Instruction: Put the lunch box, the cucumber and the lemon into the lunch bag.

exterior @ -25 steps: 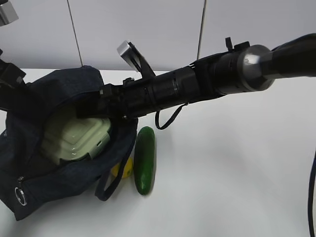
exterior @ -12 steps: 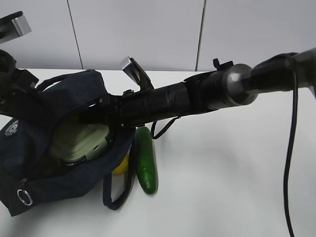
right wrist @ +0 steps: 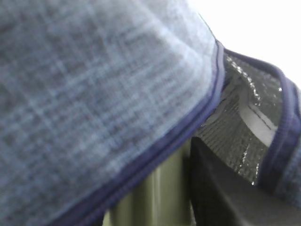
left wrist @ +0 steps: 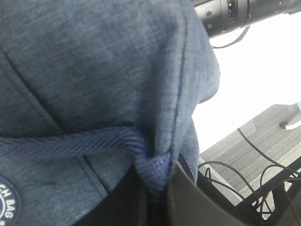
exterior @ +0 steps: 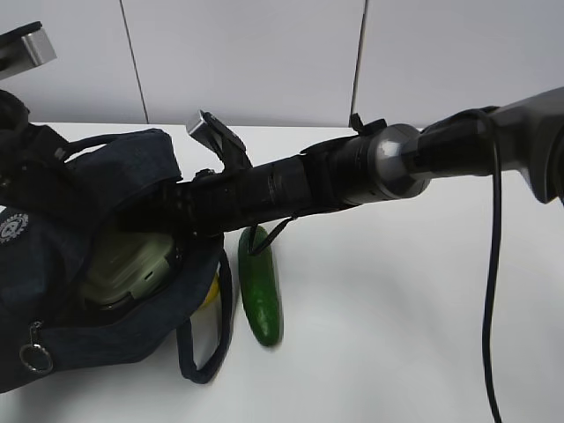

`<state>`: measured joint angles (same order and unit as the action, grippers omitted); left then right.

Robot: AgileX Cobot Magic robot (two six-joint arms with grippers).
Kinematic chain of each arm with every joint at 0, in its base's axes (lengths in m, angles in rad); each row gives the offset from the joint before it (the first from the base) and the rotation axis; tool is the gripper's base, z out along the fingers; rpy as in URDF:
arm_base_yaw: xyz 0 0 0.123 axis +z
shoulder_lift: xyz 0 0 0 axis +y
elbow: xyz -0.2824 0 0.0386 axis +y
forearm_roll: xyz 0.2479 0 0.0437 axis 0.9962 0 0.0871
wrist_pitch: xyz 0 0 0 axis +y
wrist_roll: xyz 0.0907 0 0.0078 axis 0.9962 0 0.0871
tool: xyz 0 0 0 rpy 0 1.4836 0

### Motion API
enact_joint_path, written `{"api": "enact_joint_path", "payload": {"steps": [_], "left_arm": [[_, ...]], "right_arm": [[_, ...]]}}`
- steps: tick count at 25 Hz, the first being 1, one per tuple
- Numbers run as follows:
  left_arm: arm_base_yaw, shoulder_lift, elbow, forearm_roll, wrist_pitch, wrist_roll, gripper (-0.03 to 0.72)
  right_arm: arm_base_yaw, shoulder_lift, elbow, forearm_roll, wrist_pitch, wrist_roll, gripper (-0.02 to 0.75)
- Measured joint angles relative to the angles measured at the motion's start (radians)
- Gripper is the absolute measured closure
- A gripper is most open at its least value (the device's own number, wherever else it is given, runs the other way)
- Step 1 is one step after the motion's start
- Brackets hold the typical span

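Inside the lunch bag (exterior: 97, 264), the right gripper's fingers (right wrist: 225, 188) are mostly hidden by navy fabric; one dark finger shows in the right wrist view against the silver lining, beside a pale green surface that looks like the lunch box (exterior: 123, 269). They stand partly apart, and whether they grip the box I cannot tell. From there the right arm (exterior: 352, 172) runs out of the bag's mouth, nearly level, stretching rightward across the white worktop (exterior: 397, 335) to its shoulder at the frame's edge. The left gripper's fingers (left wrist: 183, 202) are clenched on a fold of the bag's fabric at its upper left rim, holding the mouth open. The cucumber (exterior: 260, 286) lies on the worktop just beside the bag, under the right arm. The lemon (exterior: 214, 286) peeks out between bag and cucumber.
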<state>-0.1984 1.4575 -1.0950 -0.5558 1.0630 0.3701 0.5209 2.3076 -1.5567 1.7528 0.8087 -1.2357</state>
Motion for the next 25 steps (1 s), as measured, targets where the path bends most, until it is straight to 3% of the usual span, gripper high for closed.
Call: {"api": "enact_joint_path", "payload": {"steps": [17, 25], "left_arm": [[0.000, 0.000, 0.000, 0.000, 0.002, 0.000, 0.696], [0.000, 0.006, 0.000, 0.004, 0.000, 0.000, 0.696]], "right_arm": [[0.000, 0.001, -0.002, -0.103, 0.009, -0.002, 0.340], [-0.019, -0.001, -0.008, -0.133, 0.146, 0.010, 0.280]]}}
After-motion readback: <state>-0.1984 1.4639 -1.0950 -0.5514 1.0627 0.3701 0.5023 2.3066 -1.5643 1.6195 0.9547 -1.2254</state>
